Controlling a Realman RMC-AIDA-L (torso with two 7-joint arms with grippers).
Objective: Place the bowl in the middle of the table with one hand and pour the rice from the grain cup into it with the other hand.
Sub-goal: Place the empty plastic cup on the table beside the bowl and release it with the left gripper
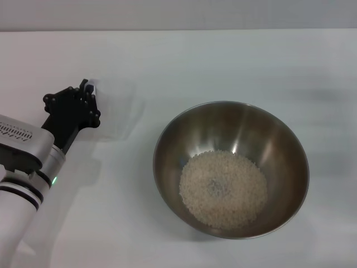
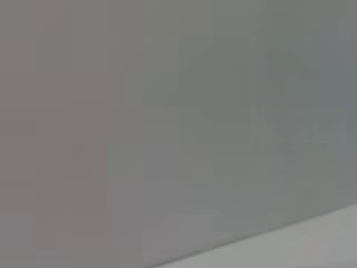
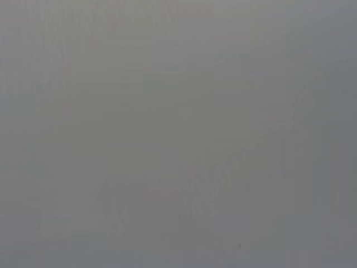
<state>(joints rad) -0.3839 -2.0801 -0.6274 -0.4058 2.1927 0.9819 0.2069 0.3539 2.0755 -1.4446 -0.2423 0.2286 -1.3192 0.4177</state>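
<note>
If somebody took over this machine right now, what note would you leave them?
Left end effector: at the grain cup, far left on the table; grip unclear.
Right end effector: out of view.
Bowl: right of centre, with the rice in it.
Done: bowl placed, rice poured; the cup looks empty.
Left: let go of the cup if it is held and pull the left arm back.

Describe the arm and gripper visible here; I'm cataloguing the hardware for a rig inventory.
Only the left arm shows, in the head view: a silver-white cylindrical body with black bands, a small green light and rows of small vent slots. Its left gripper is a matte black angular assembly with screw heads. No cables visible.
</note>
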